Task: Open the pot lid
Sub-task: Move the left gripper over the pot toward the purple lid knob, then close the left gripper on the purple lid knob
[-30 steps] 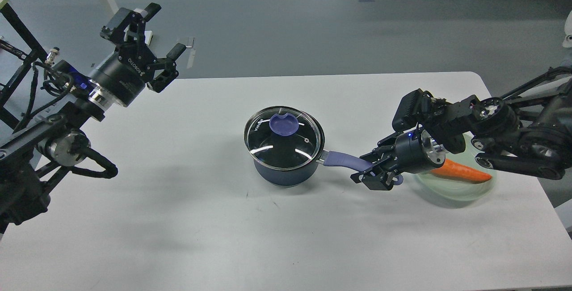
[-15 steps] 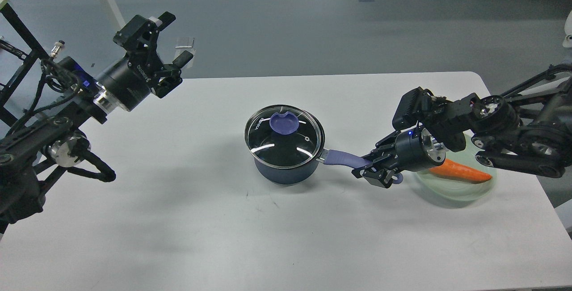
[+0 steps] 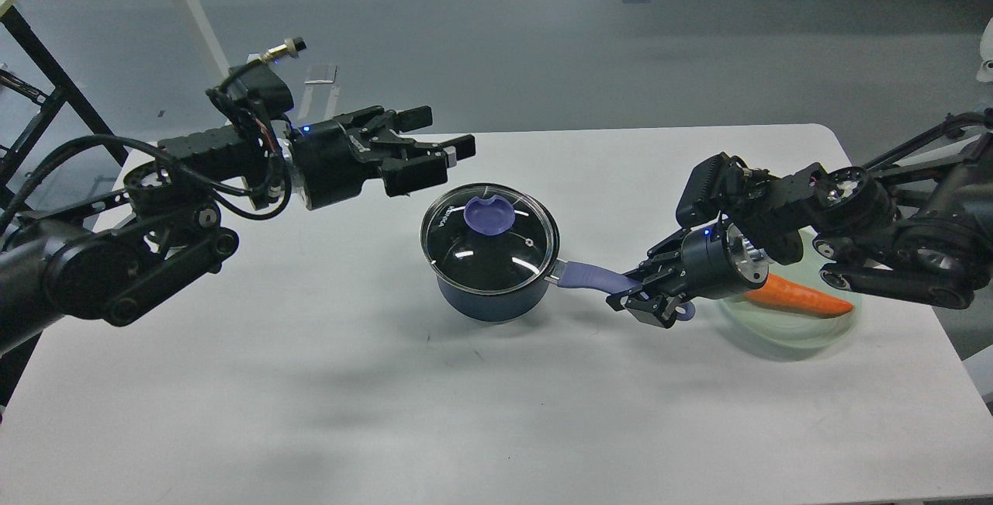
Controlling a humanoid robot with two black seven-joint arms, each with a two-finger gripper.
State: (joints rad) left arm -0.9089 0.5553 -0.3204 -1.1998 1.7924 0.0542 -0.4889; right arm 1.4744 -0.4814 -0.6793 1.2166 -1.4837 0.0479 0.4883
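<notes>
A dark blue pot (image 3: 490,297) stands mid-table with a glass lid (image 3: 490,249) on it. The lid has a purple knob (image 3: 489,217). The pot's purple handle (image 3: 591,278) points right. My right gripper (image 3: 640,297) is shut on the end of that handle. My left gripper (image 3: 439,150) is open and empty, pointing right, raised above the table just left of and behind the lid.
A pale green plate (image 3: 791,328) with an orange carrot (image 3: 799,297) on it lies at the right, behind my right wrist. The white table (image 3: 310,381) ends at its far edge behind the pot. A frame leg stands at far left.
My left arm has swung in from the far left to the pot, its gripper now pointing right beside the lid. The right gripper has stayed on the handle; the pot has stayed where it was.
</notes>
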